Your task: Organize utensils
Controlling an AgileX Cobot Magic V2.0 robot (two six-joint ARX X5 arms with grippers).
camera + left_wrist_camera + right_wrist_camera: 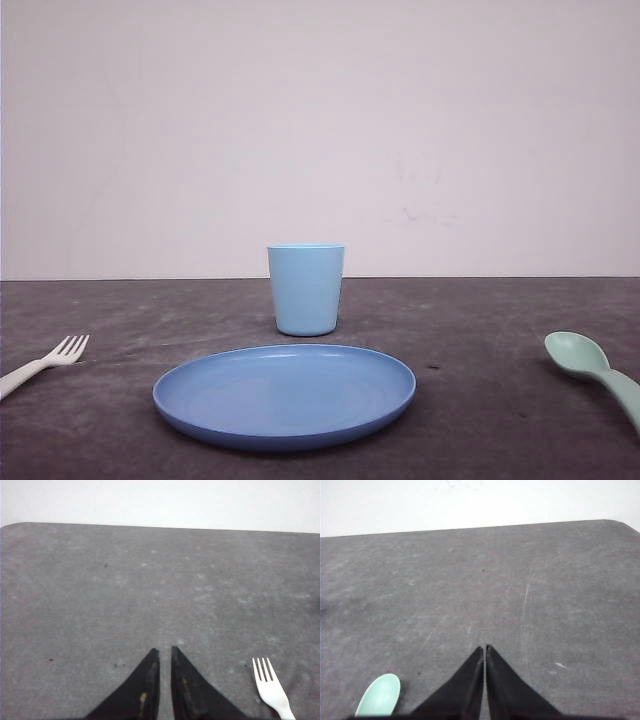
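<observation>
A small white plastic fork [45, 363] lies on the dark table at the far left, tines pointing away. In the left wrist view the fork [270, 687] lies beside my left gripper [164, 651], apart from it. The left gripper is shut with only a narrow slit between its black fingers and nothing held. A pale mint-green spoon [592, 370] lies at the far right, bowl toward the plate. Its bowl [379, 695] lies off to one side of my right gripper [484, 648], which is shut and holds nothing.
A round blue plate [285, 393] sits at the front centre of the table. A light blue cup [306, 288] stands upright just behind it. The dark grey table [480, 320] ends at a white wall behind.
</observation>
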